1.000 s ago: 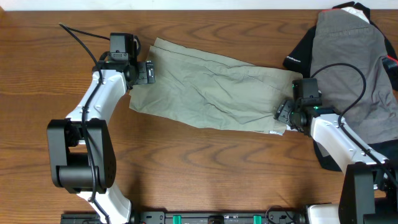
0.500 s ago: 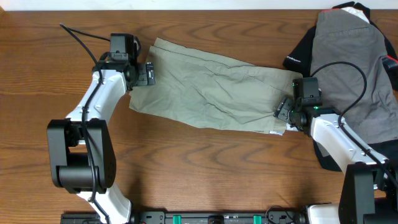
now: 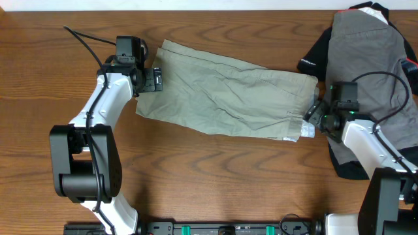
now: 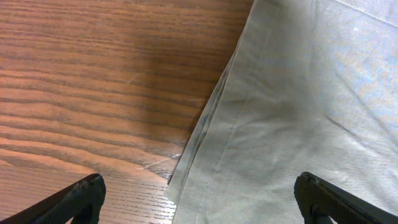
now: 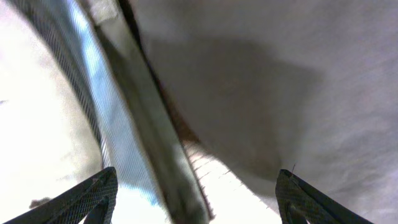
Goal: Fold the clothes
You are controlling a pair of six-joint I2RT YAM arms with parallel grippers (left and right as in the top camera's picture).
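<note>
The clothes, light khaki shorts (image 3: 228,91), lie flat and wrinkled across the middle of the table, with a whitish bit of lining (image 3: 305,130) showing at their right end. My left gripper (image 3: 159,78) is open at the left edge of the shorts. In the left wrist view that hem edge (image 4: 211,124) runs between the wide-apart fingers of the left gripper (image 4: 199,205). My right gripper (image 3: 315,116) is open at the shorts' right end. Blurred cloth (image 5: 280,74) and a dark fabric edge (image 5: 149,137) fill the right wrist view, very close to the right gripper (image 5: 196,202).
A darker grey garment (image 3: 366,59) lies over a black garment (image 3: 313,59) at the right, close behind my right arm. A red patch (image 3: 411,65) shows at the far right edge. Bare wood tabletop (image 3: 215,176) lies in front of the shorts.
My right gripper has drawn back to the right, off the shorts' end toward its edge, and its jaws are slightly wider. The left arm and the shorts have not moved.
</note>
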